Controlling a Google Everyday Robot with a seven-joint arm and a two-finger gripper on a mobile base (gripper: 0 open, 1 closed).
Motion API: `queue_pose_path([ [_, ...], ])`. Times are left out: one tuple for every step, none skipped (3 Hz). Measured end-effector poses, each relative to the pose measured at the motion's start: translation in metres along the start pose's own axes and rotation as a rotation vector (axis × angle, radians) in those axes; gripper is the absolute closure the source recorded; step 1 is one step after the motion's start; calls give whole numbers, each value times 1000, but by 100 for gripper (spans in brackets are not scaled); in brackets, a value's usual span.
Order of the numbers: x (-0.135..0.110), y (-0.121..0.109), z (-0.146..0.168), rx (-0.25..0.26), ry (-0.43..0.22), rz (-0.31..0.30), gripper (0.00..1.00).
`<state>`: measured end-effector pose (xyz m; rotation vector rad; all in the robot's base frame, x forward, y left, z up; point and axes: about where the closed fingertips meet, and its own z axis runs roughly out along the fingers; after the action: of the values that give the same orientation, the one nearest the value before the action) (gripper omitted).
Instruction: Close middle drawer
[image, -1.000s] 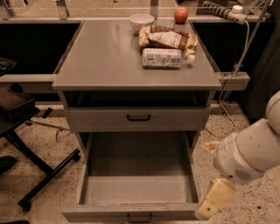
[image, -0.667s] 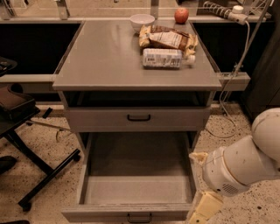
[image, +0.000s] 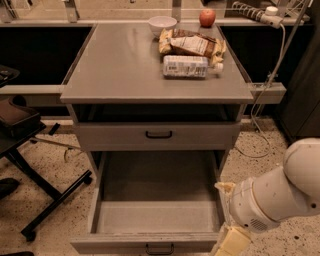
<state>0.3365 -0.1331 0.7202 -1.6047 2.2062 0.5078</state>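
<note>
The middle drawer (image: 155, 216) stands pulled far out from the cabinet, below the front edge of the counter (image: 120, 70). Its grey tray lies open to view, and its flat front with the small black handle (image: 160, 248) sits at the very bottom of the view. Above it the top drawer (image: 200, 136) is shut, its own black handle (image: 159, 134) in the centre of the front.

The pincer (image: 231, 244) is low down, just outside the drawer's right front corner and well below the counter's front right corner. It is cream-coloured and partly cut off at the bottom, and it is released. It seems close beside the drawer's right side, but whether it touches the side I cannot say. The bulky white arm (image: 280, 195) reaches in from the right behind it.

On the counter, a white bowl (image: 162, 23) sits near the middle of the back edge. A red apple (image: 207, 18) is just to the right of it. In front of these lie crinkled snack bags (image: 192, 45), and a bottle (image: 187, 66) lies on its side against the bags' front. A cable (image: 272, 75) hangs down beyond the right edge, from a power strip (image: 255, 11) behind the back right corner. A dark chair (image: 15, 120) stands off the left edge, on the speckled floor (image: 60, 220).
</note>
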Motion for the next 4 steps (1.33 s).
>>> queue_pose_path([
  [30,8,56,-21,-27,53,0],
  [57,14,105,-34,-48,95,0],
  [74,23,145,-60,-73,119,0],
  [81,34,176,-97,-102,132,0],
])
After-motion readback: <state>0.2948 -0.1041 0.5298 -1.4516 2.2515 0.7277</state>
